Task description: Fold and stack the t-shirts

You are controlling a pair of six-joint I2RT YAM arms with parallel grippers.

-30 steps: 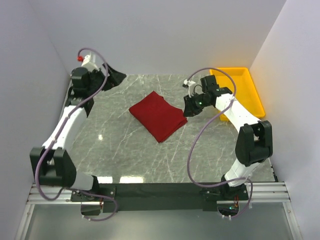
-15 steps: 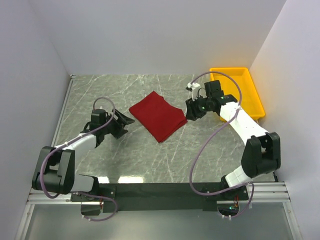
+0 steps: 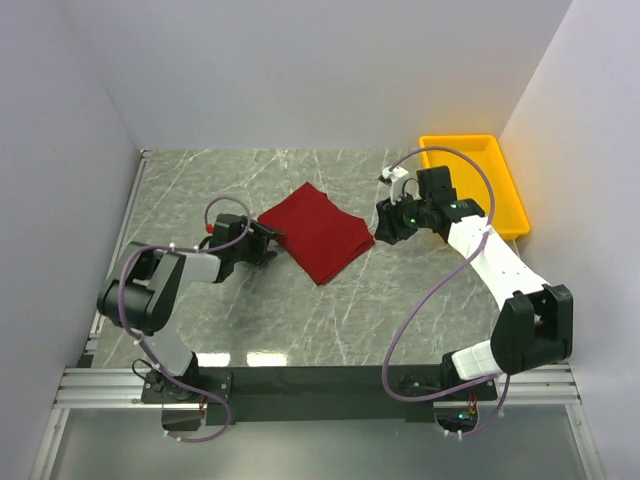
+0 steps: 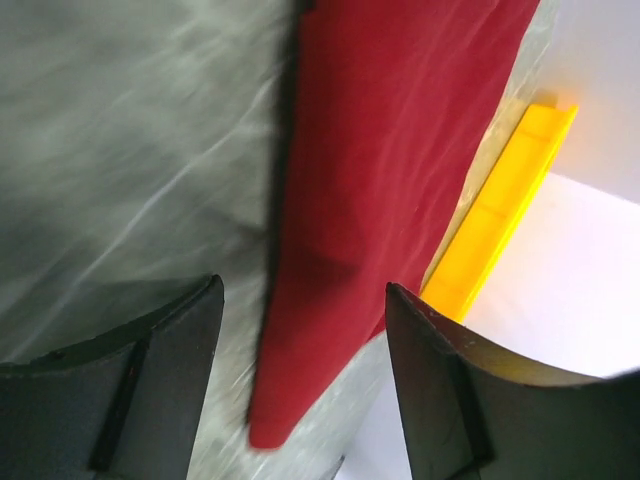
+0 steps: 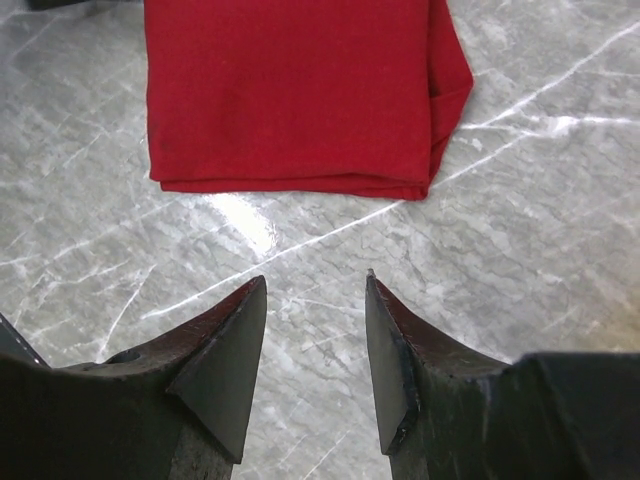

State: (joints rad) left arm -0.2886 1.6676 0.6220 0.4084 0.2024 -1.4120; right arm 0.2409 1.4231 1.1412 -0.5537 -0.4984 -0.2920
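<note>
The t-shirt [image 3: 317, 231] is a dark red cloth folded into a flat rectangle, lying at an angle in the middle of the marble table. My left gripper [image 3: 268, 240] is low at its left corner with jaws open. In the left wrist view the shirt [image 4: 390, 150] runs up between the two fingers, and the gripper [image 4: 300, 290] holds nothing. My right gripper [image 3: 383, 226] sits just off the shirt's right edge. In the right wrist view it [image 5: 315, 280] is open over bare marble, a little short of the shirt's folded edge [image 5: 290, 90].
A yellow plastic tray [image 3: 475, 170] stands at the back right corner, behind the right arm; its side [image 4: 500, 200] shows past the shirt in the left wrist view. White walls close in the table at the left, back and right.
The left arm has swung from the back left corner down to the shirt's left corner. The right gripper has opened and drawn slightly away from the shirt's right edge.
</note>
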